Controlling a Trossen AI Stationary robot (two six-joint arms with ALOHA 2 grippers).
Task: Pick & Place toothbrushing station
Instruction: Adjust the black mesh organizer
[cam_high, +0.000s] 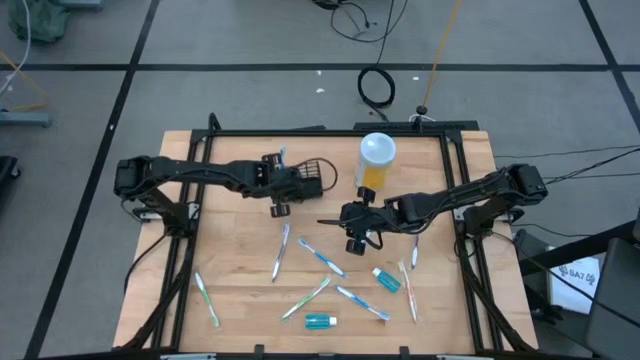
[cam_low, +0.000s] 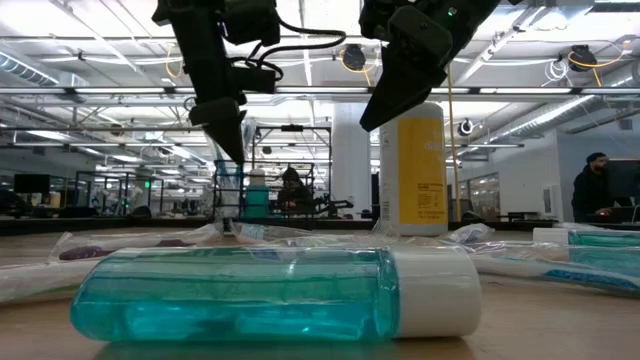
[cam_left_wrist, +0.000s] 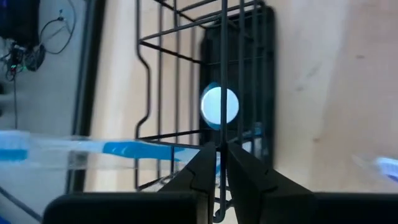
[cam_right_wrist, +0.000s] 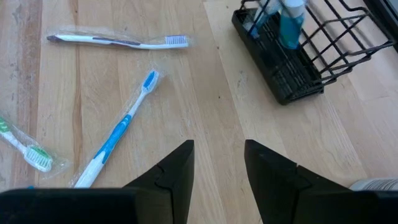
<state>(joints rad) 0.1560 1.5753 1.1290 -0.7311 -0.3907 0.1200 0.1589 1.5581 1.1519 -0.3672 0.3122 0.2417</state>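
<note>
The left gripper (cam_left_wrist: 216, 163) has its fingers (cam_left_wrist: 198, 171) pressed nearly together on a thin vertical wire of the toothbrushing station (cam_left_wrist: 205, 93), pinching it. The rack stands toward the far middle of the table (cam_high: 240, 290), just left of a tall white-lidded container (cam_high: 375, 160). Inside the rack sit a small blue bottle with a white cap (cam_left_wrist: 219, 104) and a blue toothbrush (cam_left_wrist: 124, 150) that pokes out through the slats.

The right gripper (cam_right_wrist: 219, 165) hangs over bare wood near the table's centre, its fingers (cam_right_wrist: 177, 168) spread apart and holding nothing; the rack (cam_right_wrist: 292, 56) lies ahead of it.

The surface is a light wooden tabletop in a black frame. Scattered over its near half are several toothbrushes (cam_high: 281, 250), some in clear wrappers, and two blue travel bottles (one (cam_low: 270, 293) fills the low view's foreground; the other (cam_high: 386, 279) lies farther right). A white and grey brush (cam_right_wrist: 118, 41) and a blue one (cam_right_wrist: 118, 134) lie near the right gripper.

Beyond the table is a grey floor with cables (cam_high: 377, 88); the low view shows a large hall with ceiling lights and what seems to be a person (cam_low: 596, 188) at the far right
</note>
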